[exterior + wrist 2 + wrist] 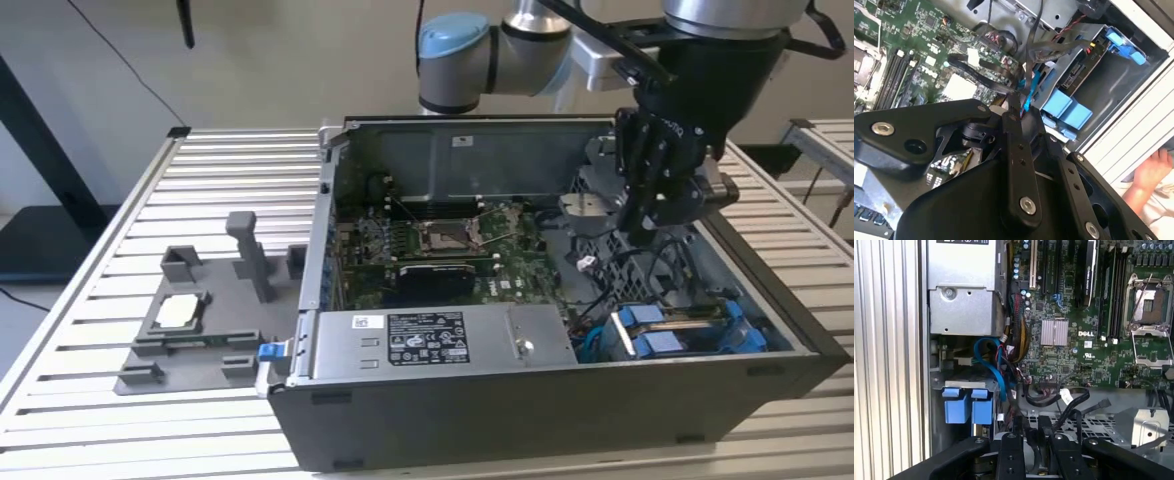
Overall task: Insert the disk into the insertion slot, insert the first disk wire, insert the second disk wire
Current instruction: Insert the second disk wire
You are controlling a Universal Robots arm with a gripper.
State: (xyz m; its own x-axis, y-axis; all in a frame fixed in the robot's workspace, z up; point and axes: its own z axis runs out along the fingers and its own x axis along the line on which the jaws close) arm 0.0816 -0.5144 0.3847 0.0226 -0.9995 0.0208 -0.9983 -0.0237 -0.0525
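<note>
Closest in, the gripper [1036,424] hangs inside the open case [534,420], over the bay between the board [1074,350] and the drive corner. Its jaws are drawn narrow, with a thin gap between them, and whether a wire is pinched there cannot be told. Just beyond the fingertips lies a loop of black wire [1074,399], loose over the perforated metal. A blue wire [990,354] curls a little farther on, beside the slot [961,382].

The disk [969,409] looks already seated in that slot: its blue tabs stand at the cage mouth, and in the exterior view the blue frame sits low in the case corner on that view's right. So the first step reads as done. The wire steps look unfinished — the black loop lies free near the gripper — though the disk's connector end is too hidden to say whether either wire is plugged in.

Farther off is the power supply [427,340]. Outside the case, on the exterior view's left, a grey tray [200,330] rests on the slatted table [227,180].
</note>
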